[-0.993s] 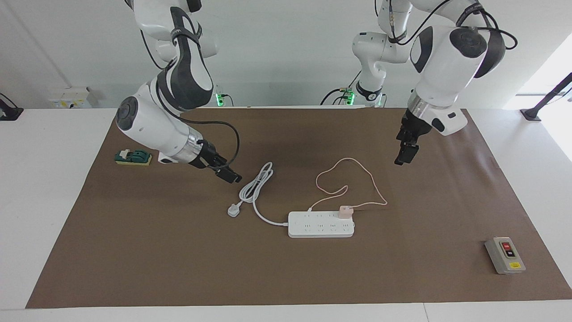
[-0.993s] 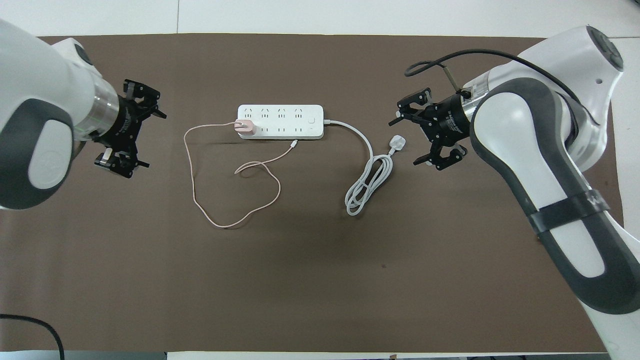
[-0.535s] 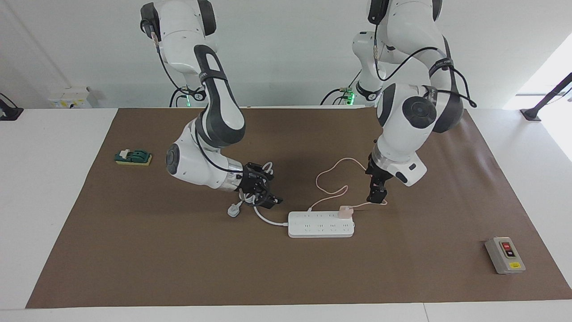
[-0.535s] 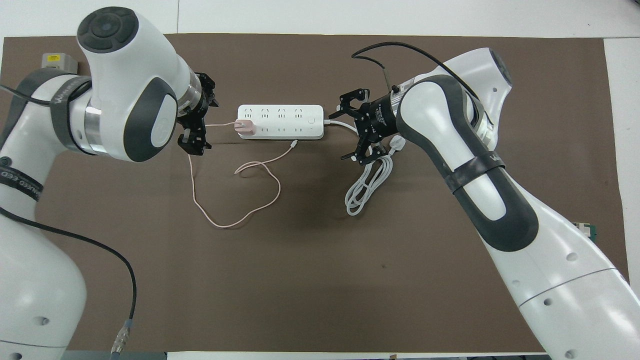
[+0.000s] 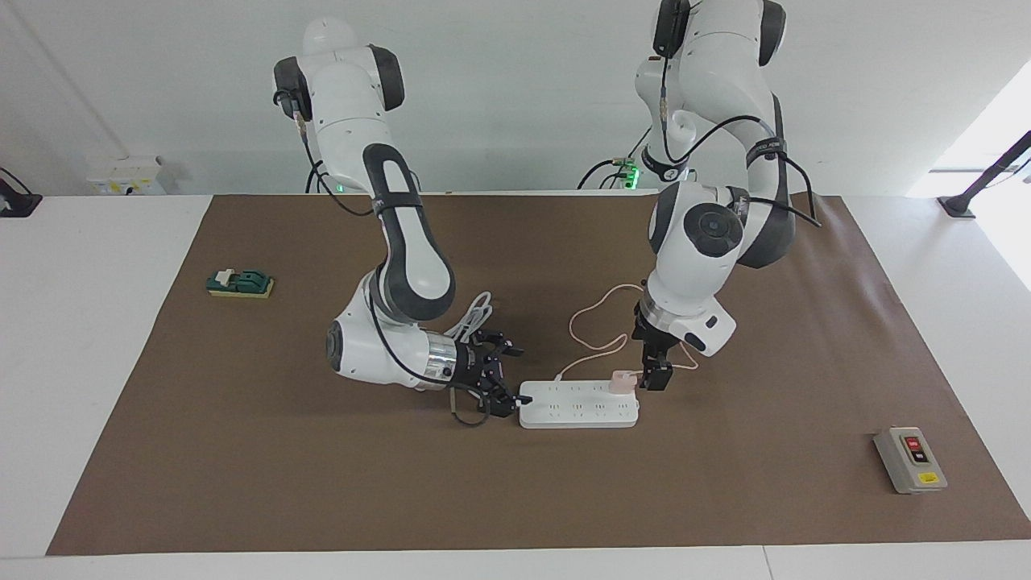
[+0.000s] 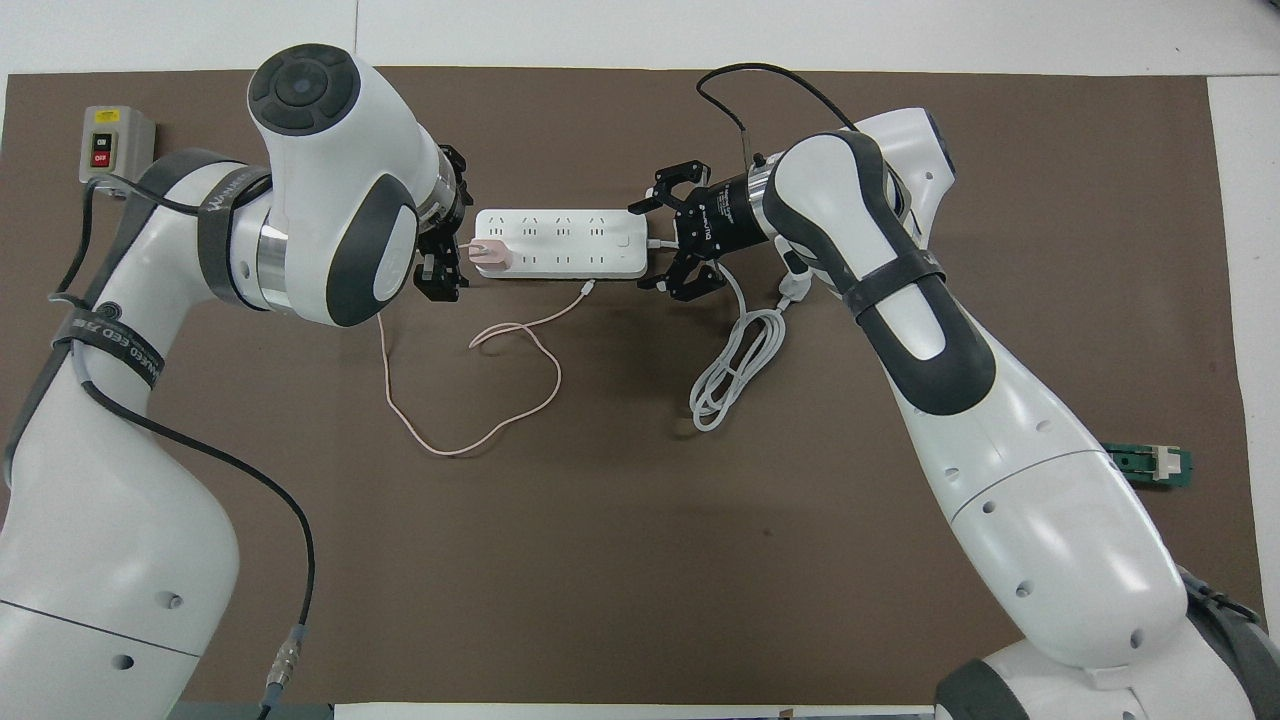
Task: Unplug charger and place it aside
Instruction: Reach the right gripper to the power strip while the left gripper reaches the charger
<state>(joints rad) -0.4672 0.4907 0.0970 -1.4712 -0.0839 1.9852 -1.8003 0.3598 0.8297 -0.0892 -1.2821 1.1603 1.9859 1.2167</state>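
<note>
Both arms are at the strip (image 6: 560, 243), a long white plastic bar lying nine-to-three across the brown mat (image 5: 322, 483) in the overhead view. The charger (image 6: 490, 255) sits plugged into its nine o'clock end, in the row nearer the robots. It is a small, smooth, pale-pink cube with its prongs buried in the socket.

The left hand (image 6: 440, 250) is at the charger's nine o'clock, just beside it, with its fingers apart and nothing between them yet. That is clearly the nearer arm. It is still well above the table, on the side of the cube where the cable (image 6: 470, 400) leaves it. That cable is thin, limp and pink, looping off toward six o'clock.

The right hand (image 6: 680, 240) is at the strip's three o'clock end, fingers spread wide and bracketing the end where the thick white cord (image 6: 735, 370) enters. I can't tell whether it touches.

It looks like a brace-and-pull. The right hand would pin the light strip, and the left would have to come down, cover that last short gap toward three o'clock and clamp the cube's flat sides. The pull should go straight up along the prongs. The cube is slick and small, so a shallow pinch could slip, and an unpinned strip would lift with it.
</note>
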